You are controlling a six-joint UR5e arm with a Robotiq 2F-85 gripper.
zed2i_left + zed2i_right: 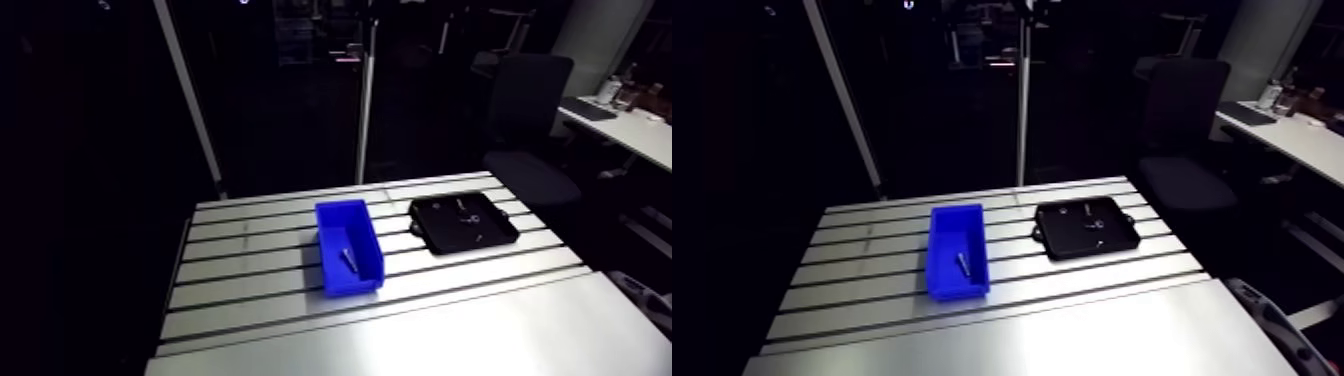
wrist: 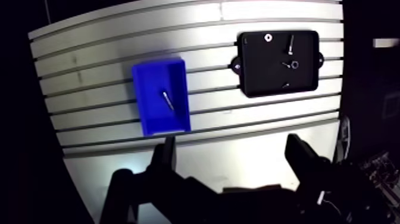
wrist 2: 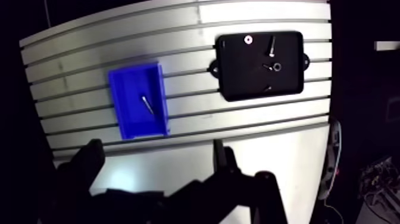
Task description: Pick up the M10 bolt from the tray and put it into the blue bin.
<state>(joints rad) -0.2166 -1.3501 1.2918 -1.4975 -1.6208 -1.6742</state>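
The M10 bolt [image 2: 168,99] is seen lying inside the blue bin [image 2: 156,122], on its floor about midway along, slanted against the bin's long walls and touching neither of them as far as can be told; nothing else is seen in the bin. The bin is set near the middle of the slotted table [image 2: 89,83], with its long sides running across the slots. The black tray [image 2: 259,68] is placed beside the bin but apart from it, with bare table between them, towards the far right corner of the table as the arm view shows it; its far edge lies close to the table's far edge. Several small parts are left in the tray: a pale washer [image 2: 268,37] near one corner, a short screw [image 2: 291,43] beside it, a small ring-shaped piece [image 2: 293,64] near the middle, and two more small screws, one by the ring and one near the tray's near edge.

The gripper [image 2: 232,143] is held well above the table, over the bare strip along the near edge; its fingers [image 2: 165,156] are spread wide, and nothing is gripped between them.
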